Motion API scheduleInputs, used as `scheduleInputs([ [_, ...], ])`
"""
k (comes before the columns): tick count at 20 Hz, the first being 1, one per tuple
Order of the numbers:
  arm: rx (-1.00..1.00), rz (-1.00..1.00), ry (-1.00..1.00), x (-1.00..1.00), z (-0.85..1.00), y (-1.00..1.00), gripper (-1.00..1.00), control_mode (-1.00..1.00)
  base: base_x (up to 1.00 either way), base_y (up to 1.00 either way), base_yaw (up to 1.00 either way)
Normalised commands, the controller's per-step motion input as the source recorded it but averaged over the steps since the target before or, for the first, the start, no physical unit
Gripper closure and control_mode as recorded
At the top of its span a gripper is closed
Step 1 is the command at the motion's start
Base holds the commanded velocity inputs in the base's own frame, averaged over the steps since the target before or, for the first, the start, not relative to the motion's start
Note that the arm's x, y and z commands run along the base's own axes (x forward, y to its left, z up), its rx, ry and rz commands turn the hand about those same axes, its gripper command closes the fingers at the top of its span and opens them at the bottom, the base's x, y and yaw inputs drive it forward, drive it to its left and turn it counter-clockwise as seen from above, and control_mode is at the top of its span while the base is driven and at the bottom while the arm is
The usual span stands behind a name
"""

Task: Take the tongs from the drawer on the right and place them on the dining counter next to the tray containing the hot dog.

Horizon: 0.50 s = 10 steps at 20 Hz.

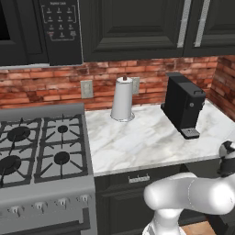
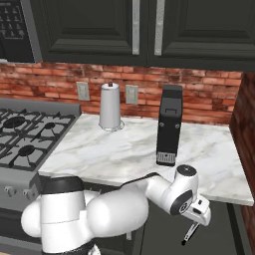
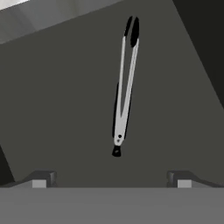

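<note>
Silvery-edged black tongs lie flat on the dark floor of the drawer, running from the upper middle of the hand view down to just below its centre, hinged end nearest the camera and the two arms nearly closed on each other. The tool hangs above them with its two dark tips spread wide apart at the lower left and lower right of that frame, holding nothing and apart from the tongs. In the right base view the tool sits at the lower right, below the front edge of the marble worktop. On that worktop stand a white paper towel roll and a black coffee machine, with a gas stove at the left.
</note>
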Motion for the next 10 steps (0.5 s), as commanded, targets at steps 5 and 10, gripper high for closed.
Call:
scheduleInputs([
  [5, 0.0, 0.0, 0.0, 0.08, -0.23, 0.0, -1.0, -1.0, 0.0, 0.0, 0.0],
  [10, 0.0, 0.0, 0.0, 0.06, -0.27, 0.0, -1.0, -1.0, 0.0, 0.0, 0.0],
])
